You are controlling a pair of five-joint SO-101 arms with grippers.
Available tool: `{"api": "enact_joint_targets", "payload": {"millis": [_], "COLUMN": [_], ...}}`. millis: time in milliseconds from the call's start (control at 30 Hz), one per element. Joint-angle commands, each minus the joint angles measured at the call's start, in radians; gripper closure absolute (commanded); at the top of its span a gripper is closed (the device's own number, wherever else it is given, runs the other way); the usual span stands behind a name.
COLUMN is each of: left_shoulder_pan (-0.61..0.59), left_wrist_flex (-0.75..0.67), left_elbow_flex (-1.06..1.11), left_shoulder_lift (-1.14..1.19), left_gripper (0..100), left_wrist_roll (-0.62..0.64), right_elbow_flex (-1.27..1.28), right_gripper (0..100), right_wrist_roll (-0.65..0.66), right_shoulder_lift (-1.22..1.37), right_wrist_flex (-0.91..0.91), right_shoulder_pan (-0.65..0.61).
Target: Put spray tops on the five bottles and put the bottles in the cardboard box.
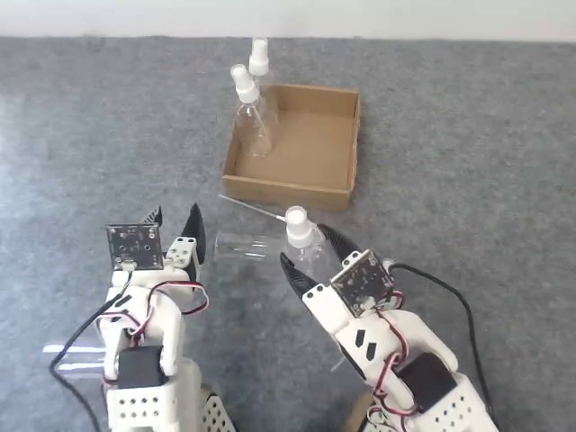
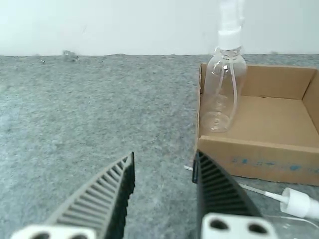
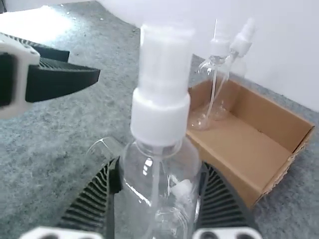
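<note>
My right gripper [image 1: 313, 255] is shut on a clear bottle [image 3: 159, 194] with a white spray top [image 3: 162, 94], held upright just in front of the cardboard box [image 1: 337, 189]. A topless clear bottle [image 1: 241, 245] lies on its side on the carpet between the two grippers. A loose spray top [image 2: 299, 201] with its thin tube [image 1: 252, 208] lies along the box's front wall. One capped bottle [image 1: 252, 117] stands in the box's far left corner, and a second capped bottle [image 1: 260, 65] stands just behind it. My left gripper [image 1: 175, 225] is open and holds nothing, left of the lying bottle.
Grey carpet covers the table, with a white wall beyond the box [image 2: 259, 129]. Something clear [image 1: 76, 355] lies on the carpet beside the left arm's base. Cables run along both arms. Open carpet stretches left and right of the box.
</note>
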Motion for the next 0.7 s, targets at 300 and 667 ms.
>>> {"api": "enact_joint_targets", "payload": {"millis": [300, 667], "left_shoulder_pan": [-0.005, -0.011], "left_wrist_flex": [-0.071, -0.071], "left_elbow_flex": [0.01, 0.01], "left_shoulder_lift": [-0.021, -0.021], "left_gripper": [82, 82], "left_wrist_roll": [-0.002, -0.002], "right_elbow_flex": [-0.201, -0.328], "right_gripper": [95.1, 95.1], "right_wrist_roll": [0.002, 0.002], "right_shoulder_lift": [-0.022, -0.022], "right_wrist_flex": [0.001, -0.005], "right_shoulder_pan": [0.007, 0.01]}}
